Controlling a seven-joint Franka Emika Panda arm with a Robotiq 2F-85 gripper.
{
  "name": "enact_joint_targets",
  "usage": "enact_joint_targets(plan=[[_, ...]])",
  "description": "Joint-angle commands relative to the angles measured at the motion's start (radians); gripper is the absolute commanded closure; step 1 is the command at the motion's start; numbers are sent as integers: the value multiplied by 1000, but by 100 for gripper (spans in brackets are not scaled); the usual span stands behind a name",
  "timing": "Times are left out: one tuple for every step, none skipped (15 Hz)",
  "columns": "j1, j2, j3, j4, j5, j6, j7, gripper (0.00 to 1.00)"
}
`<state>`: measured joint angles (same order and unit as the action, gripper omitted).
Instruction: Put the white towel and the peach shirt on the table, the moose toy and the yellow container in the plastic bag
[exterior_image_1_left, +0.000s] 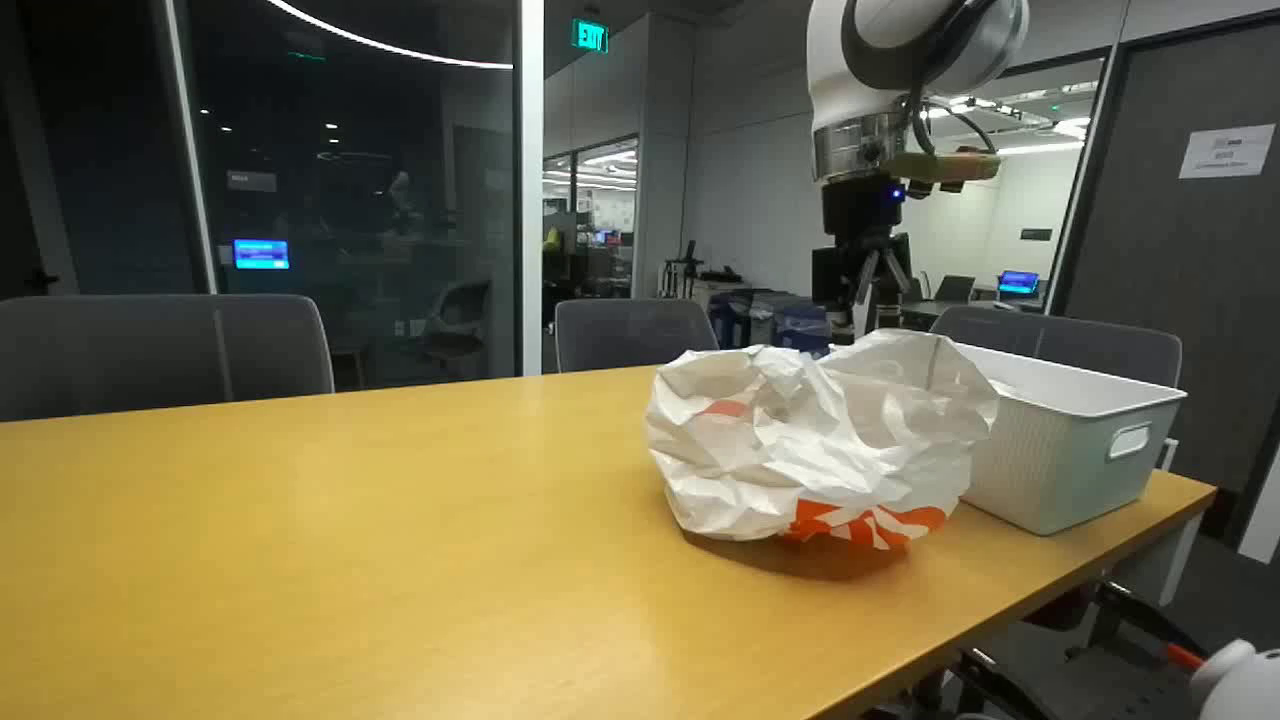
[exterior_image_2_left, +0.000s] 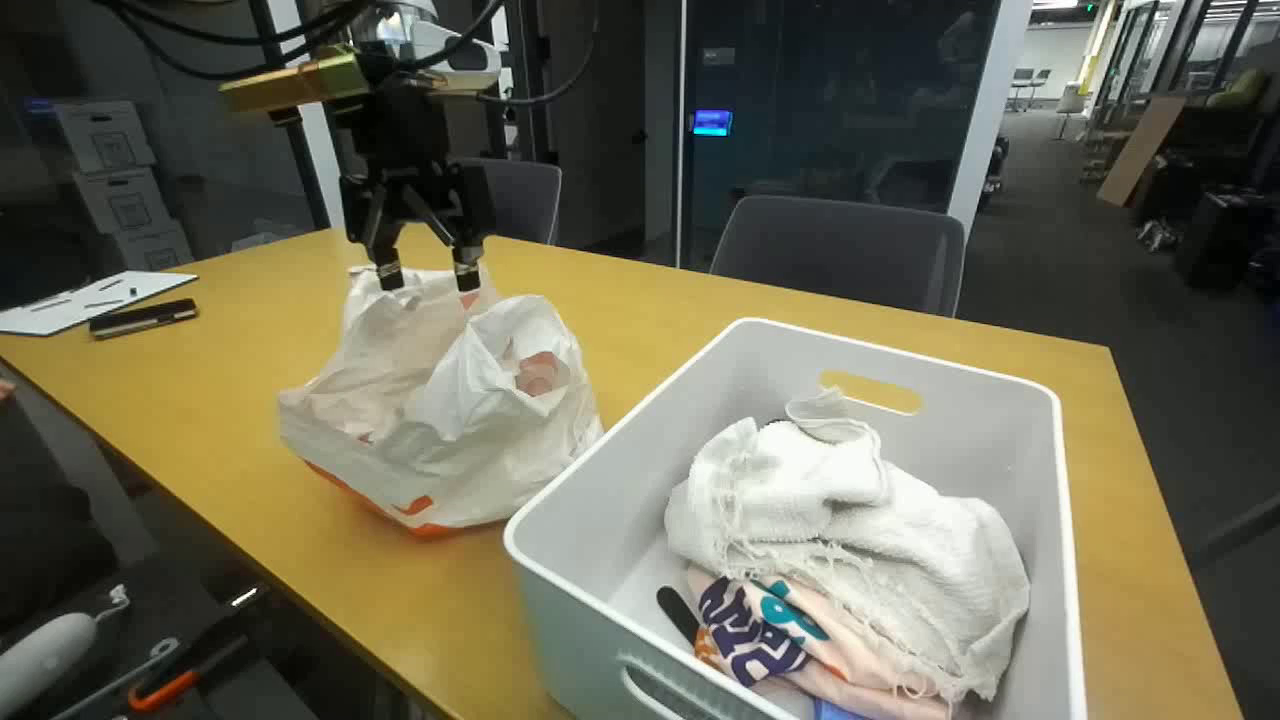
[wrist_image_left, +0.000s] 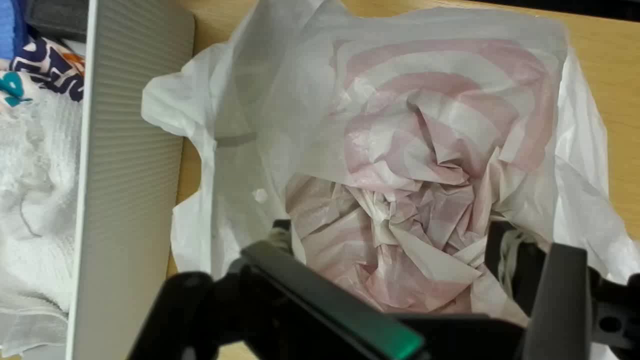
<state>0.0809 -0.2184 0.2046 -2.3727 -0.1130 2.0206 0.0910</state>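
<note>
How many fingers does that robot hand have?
2, spread apart on the gripper: one finger nearer the bin, the other finger farther from it. None seems hidden.

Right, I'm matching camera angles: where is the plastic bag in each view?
In an exterior view: the plastic bag is right of centre, partly covering the pale bin.
In an exterior view: the plastic bag is left of centre, the claw at its upper edge.
Wrist view: the plastic bag spreads across centre and right, its mouth open.
Shared landmark: the pale bin, right of the bag in both exterior views, left in the wrist view.
</note>
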Motion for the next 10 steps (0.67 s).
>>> enact_joint_targets(plan=[[19, 1, -18, 4, -4, -2, 4, 0], [18, 1, -18, 8, -4, -2, 4, 0], [18, 0, -18, 10, -4, -2, 4, 0], [18, 0, -18, 10, -4, -2, 4, 0], [18, 0, -18, 10, -4, -2, 4, 0], [18, 0, -18, 10, -4, -2, 4, 0], [18, 0, -18, 10, -4, -2, 4, 0], [18, 0, -18, 10, -4, -2, 4, 0], [18, 0, -18, 10, -4, -2, 4, 0], [18, 0, -18, 10, -4, -2, 4, 0]])
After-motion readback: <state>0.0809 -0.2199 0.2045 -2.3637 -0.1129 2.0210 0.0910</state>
